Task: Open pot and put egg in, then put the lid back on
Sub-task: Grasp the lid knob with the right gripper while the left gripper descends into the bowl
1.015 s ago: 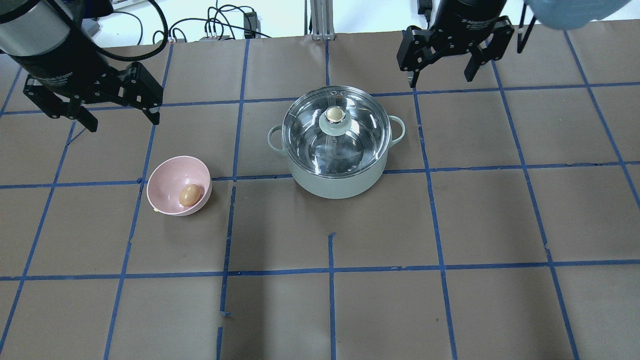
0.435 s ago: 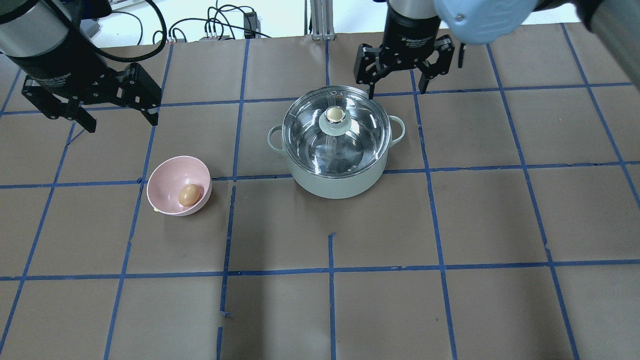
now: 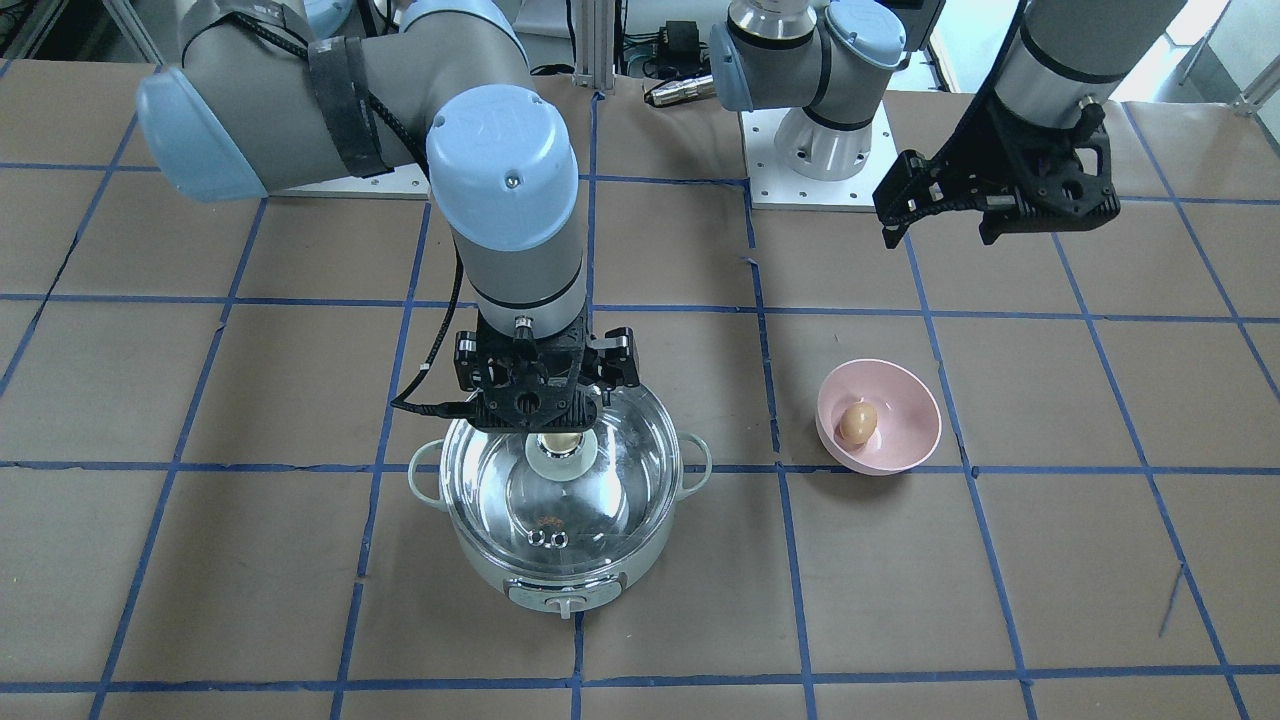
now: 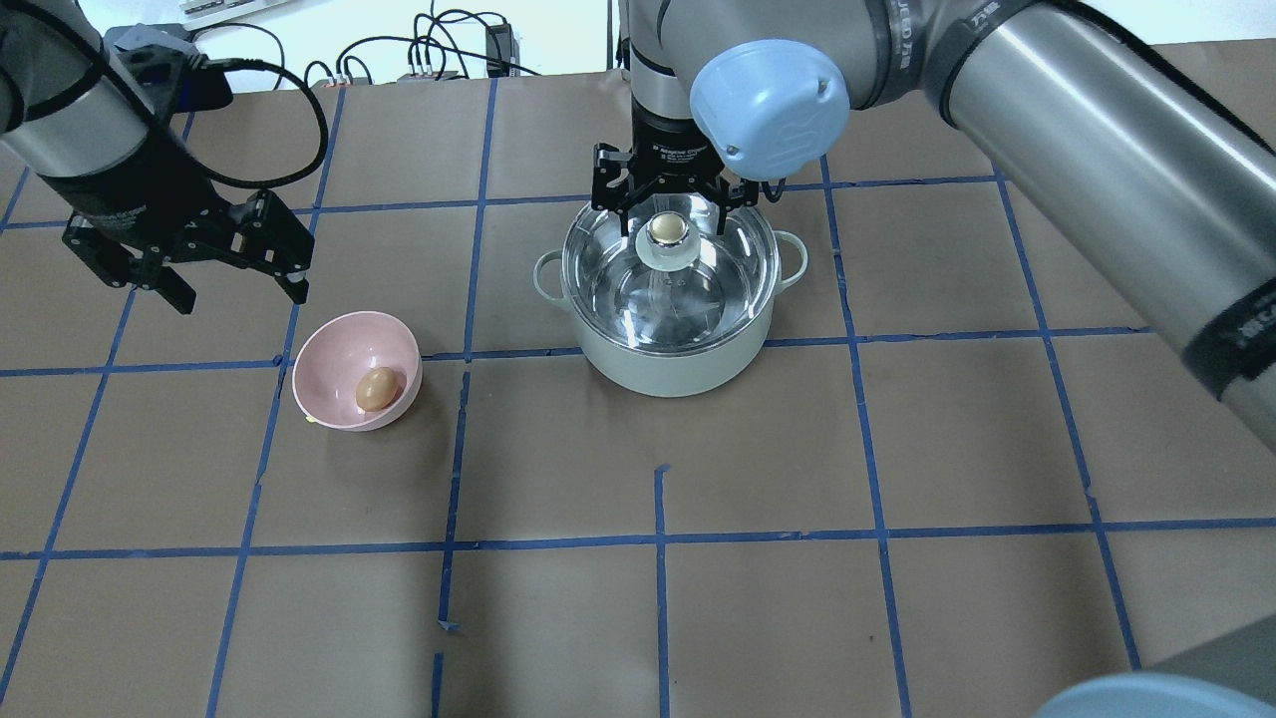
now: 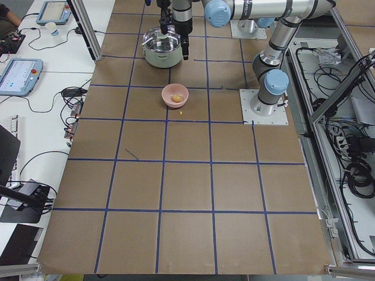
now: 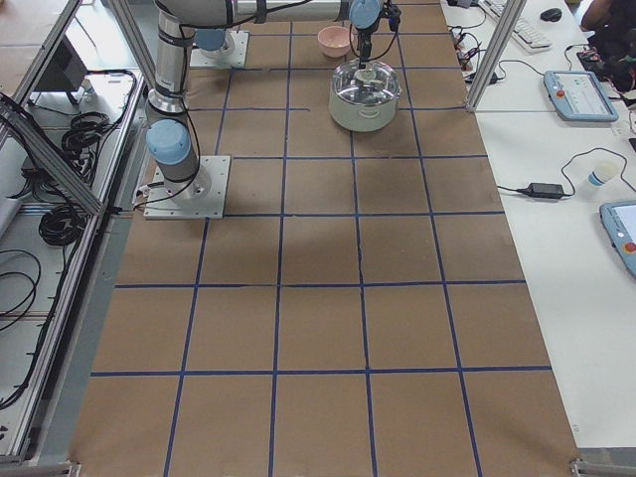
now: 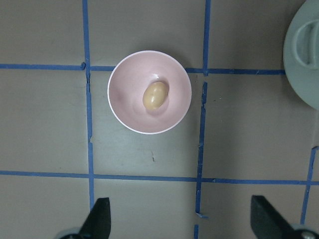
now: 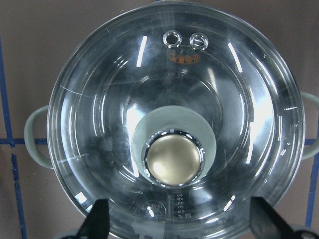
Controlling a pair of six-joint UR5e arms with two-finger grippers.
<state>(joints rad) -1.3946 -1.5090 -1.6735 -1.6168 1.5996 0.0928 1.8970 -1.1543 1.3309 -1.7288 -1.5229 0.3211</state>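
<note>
The mint-green pot (image 4: 678, 371) stands at the table's middle back with the clear glass lid (image 4: 703, 289) on it. The lid's cream knob (image 4: 666, 229) is at its centre. My right gripper (image 4: 670, 214) is open and hovers right above the knob, one finger on each side, not touching it. In the right wrist view the knob (image 8: 173, 158) sits just ahead of the open gripper (image 8: 180, 224). The tan egg (image 4: 377, 389) lies in a pink bowl (image 4: 334, 344) left of the pot. My left gripper (image 4: 239, 289) is open and empty, above and behind the bowl. The left wrist view shows the egg (image 7: 155, 95).
The table is brown paper with a blue tape grid. The pot's control knob (image 3: 560, 603) faces the far side. The right arm (image 4: 1047, 130) stretches across the back right of the table. Cables lie beyond the back edge.
My right gripper has moved left from the back right corner to above the lid's knob. My left gripper has shifted a little toward the bowl. Pot, lid, bowl and egg have not moved.
</note>
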